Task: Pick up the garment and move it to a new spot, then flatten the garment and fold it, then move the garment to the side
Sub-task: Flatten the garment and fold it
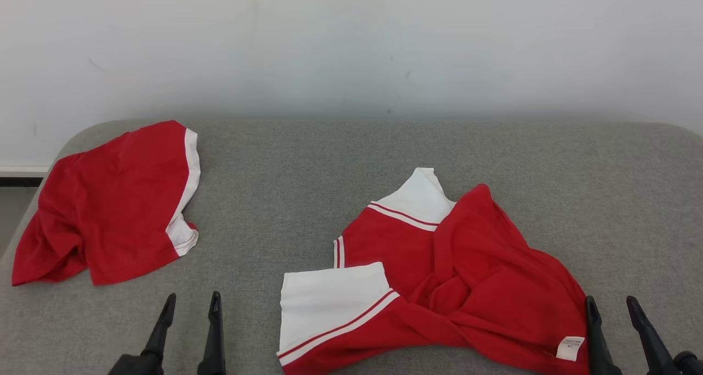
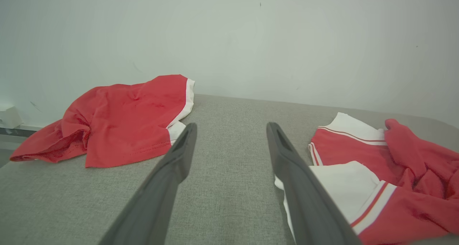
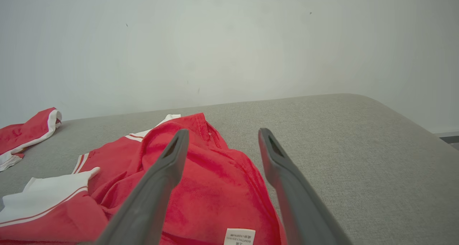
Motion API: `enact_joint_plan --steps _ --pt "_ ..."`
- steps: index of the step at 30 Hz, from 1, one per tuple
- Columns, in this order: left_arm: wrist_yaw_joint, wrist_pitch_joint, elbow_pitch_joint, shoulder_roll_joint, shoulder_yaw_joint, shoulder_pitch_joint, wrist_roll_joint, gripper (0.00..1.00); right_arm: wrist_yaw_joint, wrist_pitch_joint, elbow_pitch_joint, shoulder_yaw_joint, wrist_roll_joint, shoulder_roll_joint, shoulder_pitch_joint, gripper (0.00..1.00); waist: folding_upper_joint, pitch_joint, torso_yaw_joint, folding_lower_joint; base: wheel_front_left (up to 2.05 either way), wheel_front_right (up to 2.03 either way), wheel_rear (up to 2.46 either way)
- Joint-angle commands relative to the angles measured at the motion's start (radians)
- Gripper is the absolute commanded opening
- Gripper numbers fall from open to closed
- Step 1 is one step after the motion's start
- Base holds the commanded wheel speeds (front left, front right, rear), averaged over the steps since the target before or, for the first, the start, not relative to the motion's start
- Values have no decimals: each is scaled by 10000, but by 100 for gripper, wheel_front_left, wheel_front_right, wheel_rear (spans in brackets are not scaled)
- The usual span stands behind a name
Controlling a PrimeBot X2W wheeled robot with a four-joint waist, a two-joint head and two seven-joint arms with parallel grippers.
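Head view shows the garment [image 1: 483, 276] crumpled on the grey cushion [image 1: 329, 172] just beside the right gripper [image 1: 611, 301], which, like the left gripper [image 1: 193, 298], stands spread apart and empty, so flattening appears next: grasp opposite edges and draw them outward.

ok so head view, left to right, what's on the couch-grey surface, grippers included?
red garment with white trim → left gripper, open → crumpled red-and-white garment → its white label → right gripper, open, at that garment's right edge.
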Motion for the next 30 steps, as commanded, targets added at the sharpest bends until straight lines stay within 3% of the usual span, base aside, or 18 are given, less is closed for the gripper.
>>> enact_joint_plan --steps 1,5,12,21,30 --pt "-48 -34 20 59 68 -49 82 100 -26 -47 5 35 -35 51 -26 100 0 33 -51 0 0 0 0" --pt "-160 -34 76 492 140 -716 273 100 -26 -48 70 231 9 78 -350 100 0 199 -306 0 0 0 0" --pt "-328 522 571 1760 -659 -3234 145 100 -27 -47 274 723 -100 376 -1184 100 0 1049 -1158 0 0 0 0" --pt "-323 2122 1151 3445 -2705 -6141 -1745 100 -27 -47 540 907 -124 811 -2109 100 0 2202 -2569 0 0 0 0" --pt "-315 3382 2154 4231 -4798 -7908 -3468 100 -27 -47 528 868 -157 1101 -2528 100 0 2928 -3612 0 0 0 0"
